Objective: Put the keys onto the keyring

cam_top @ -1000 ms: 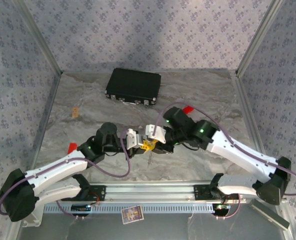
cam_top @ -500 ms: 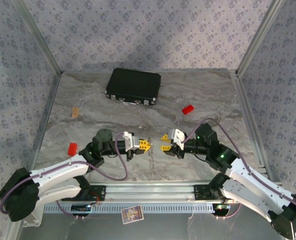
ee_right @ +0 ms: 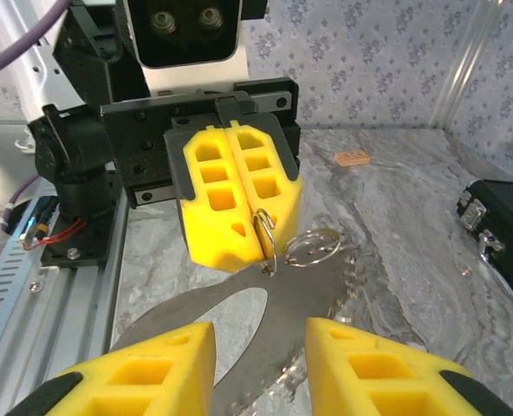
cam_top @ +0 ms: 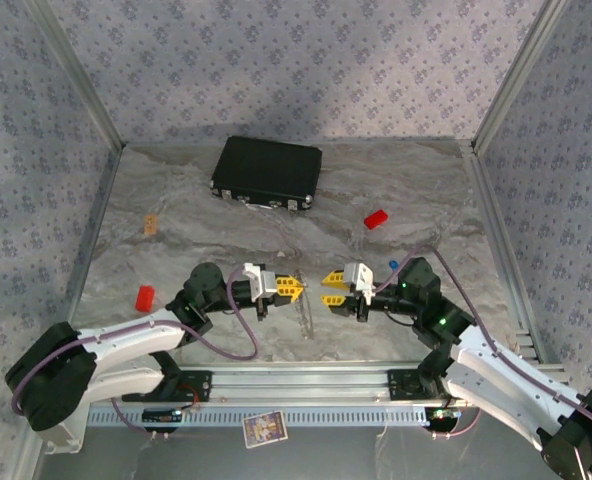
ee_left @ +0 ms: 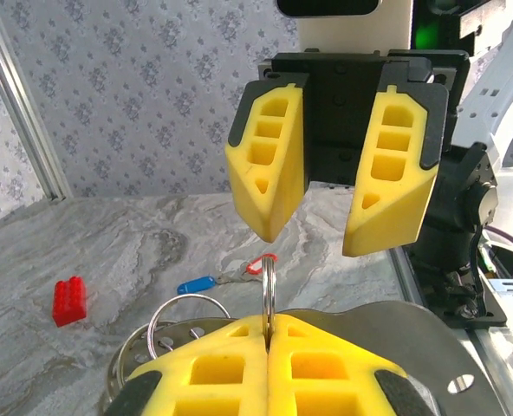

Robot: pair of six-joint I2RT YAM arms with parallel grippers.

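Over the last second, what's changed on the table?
The right gripper drew back to its own side, away from the left gripper, and now faces it across a gap, open and empty. The left gripper stayed shut on the keyring. The black case has not moved.

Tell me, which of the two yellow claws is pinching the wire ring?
The left gripper: shut on the keyring, while the right gripper stands open, empty.

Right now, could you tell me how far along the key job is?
Done: the left tool is clamped on the keyring. In hand: the right tool faces it, open and empty. Remaining: the blue-headed key and red-headed key lie on the table, unthreaded.
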